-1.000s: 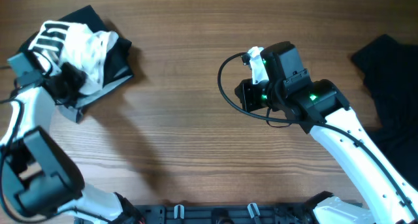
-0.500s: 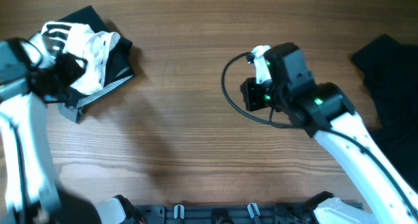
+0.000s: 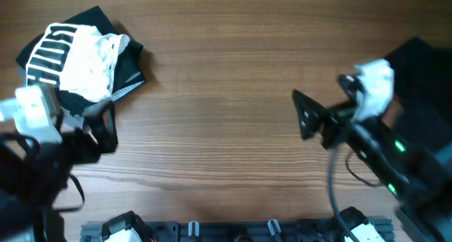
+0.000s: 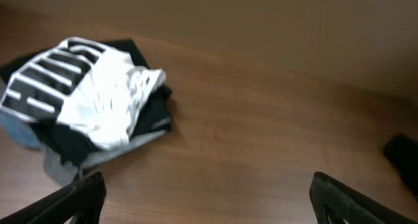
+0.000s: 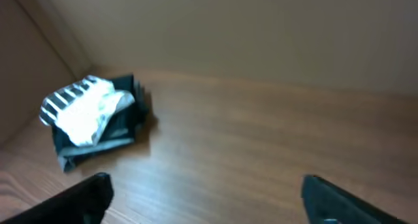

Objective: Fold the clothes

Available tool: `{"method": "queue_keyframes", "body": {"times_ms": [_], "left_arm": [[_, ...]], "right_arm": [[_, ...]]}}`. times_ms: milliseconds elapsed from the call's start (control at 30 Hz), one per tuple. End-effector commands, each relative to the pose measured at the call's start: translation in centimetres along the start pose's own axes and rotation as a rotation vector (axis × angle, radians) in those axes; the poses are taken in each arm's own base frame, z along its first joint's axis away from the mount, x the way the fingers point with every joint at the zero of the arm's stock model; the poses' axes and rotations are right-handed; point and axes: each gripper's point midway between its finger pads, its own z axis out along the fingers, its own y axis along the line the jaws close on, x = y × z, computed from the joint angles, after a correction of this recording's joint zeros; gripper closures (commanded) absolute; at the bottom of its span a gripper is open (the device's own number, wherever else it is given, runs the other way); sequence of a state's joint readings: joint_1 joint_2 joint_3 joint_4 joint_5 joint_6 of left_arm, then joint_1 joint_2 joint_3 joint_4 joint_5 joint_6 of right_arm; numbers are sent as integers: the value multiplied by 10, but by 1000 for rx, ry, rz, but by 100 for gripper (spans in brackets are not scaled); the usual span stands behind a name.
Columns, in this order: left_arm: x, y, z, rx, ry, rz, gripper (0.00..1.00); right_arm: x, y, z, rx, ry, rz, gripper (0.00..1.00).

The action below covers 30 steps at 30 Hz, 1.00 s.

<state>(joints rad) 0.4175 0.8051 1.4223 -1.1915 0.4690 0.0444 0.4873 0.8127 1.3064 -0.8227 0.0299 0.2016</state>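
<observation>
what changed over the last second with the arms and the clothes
The left hand came off the white striped T-shirt pile and drew back toward the near edge, jaws wide. The right hand swung from mid-table rightward, toward the black garment, also open. Both garments stayed put.

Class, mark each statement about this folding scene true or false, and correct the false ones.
1. The white striped T-shirt lies crumpled on darker cloth. True.
2. The left end effector grips the T-shirt. False: it is open, apart from the shirt, holding nothing.
3. The right end effector is open and empty. True.
4. The loose black garment touches the T-shirt. False: it lies at the opposite edge of the table, bare wood between them.
</observation>
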Motion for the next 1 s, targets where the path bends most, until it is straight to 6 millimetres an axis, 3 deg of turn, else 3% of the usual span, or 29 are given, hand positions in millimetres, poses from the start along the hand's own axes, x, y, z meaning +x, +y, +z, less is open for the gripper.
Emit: {"method": "queue_keyframes", "body": {"times_ms": [0, 233, 367, 533, 700, 767, 967], "left_arm": [[8, -7, -11, 8, -13, 32, 0], [11, -8, -14, 8, -10, 30, 0], [11, -8, -14, 8, -9, 30, 0], [11, -8, -14, 8, -9, 30, 0], [11, -8, -14, 8, -9, 30, 0], [11, -8, -14, 8, -9, 30, 0], [11, -8, -14, 8, -9, 30, 0]], "right_arm": [[-10, -1, -22, 1, -62, -4, 0], [3, 17, -26, -110, -9, 3, 0], [10, 24, -24, -148, 36, 105, 0], [21, 10, -21, -72, 74, 102, 1], [-2, -23, -22, 120, -41, 88, 0], [-7, -29, -24, 157, -68, 86, 0], [-19, -35, -21, 195, -169, -166, 0]]}}
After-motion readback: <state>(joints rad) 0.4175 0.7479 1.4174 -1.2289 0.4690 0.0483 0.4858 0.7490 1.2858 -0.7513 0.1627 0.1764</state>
